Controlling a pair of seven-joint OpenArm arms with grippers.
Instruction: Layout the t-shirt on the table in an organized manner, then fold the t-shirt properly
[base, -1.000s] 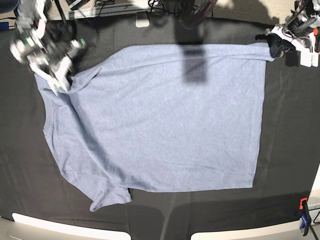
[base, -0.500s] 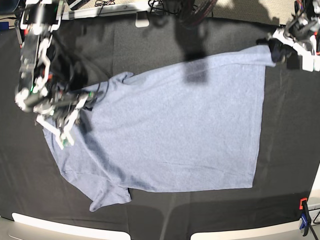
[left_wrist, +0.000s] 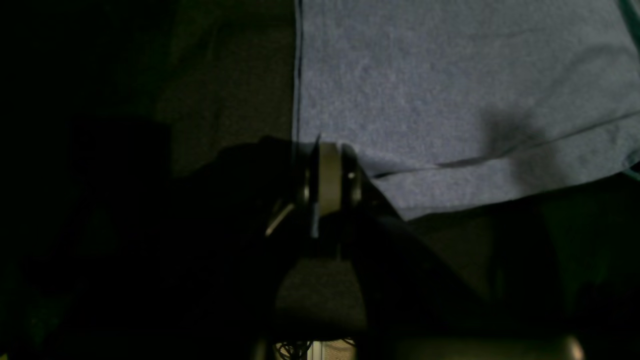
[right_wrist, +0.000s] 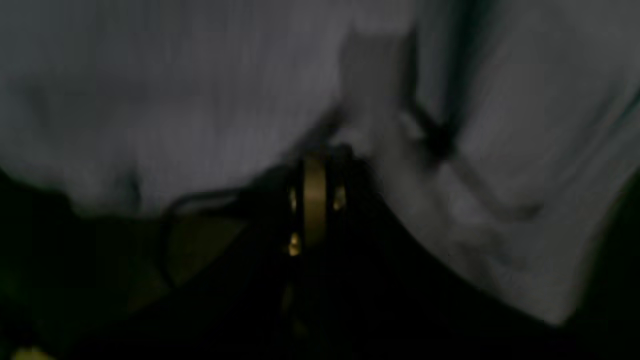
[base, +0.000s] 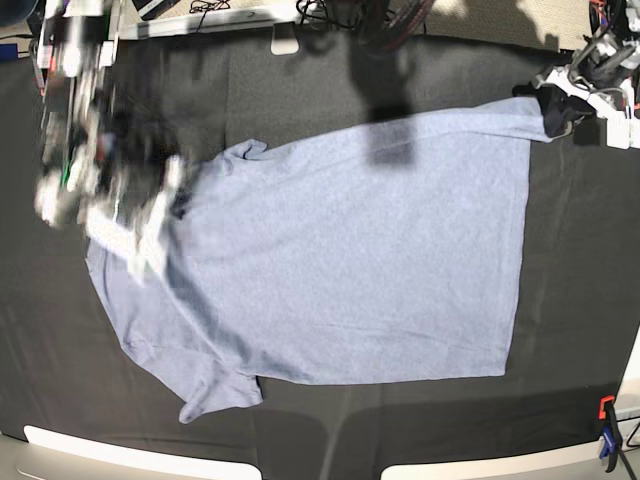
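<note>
Partly lifted, heathered blue-grey t-shirt (base: 350, 260) covers matte black table (base: 580, 300).

It looks like a robot lab: a black-covered table (base: 580, 300), tangled wires (base: 215, 10), and an orange clamp (base: 606, 408).

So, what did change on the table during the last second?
The right pincer, shut on the t-shirt, carried the far shoulder corner toward the near side, so the far edge now slants. The left pincer stayed clamped on the far hem corner. The near hem and sleeve stayed flat on the table.
</note>
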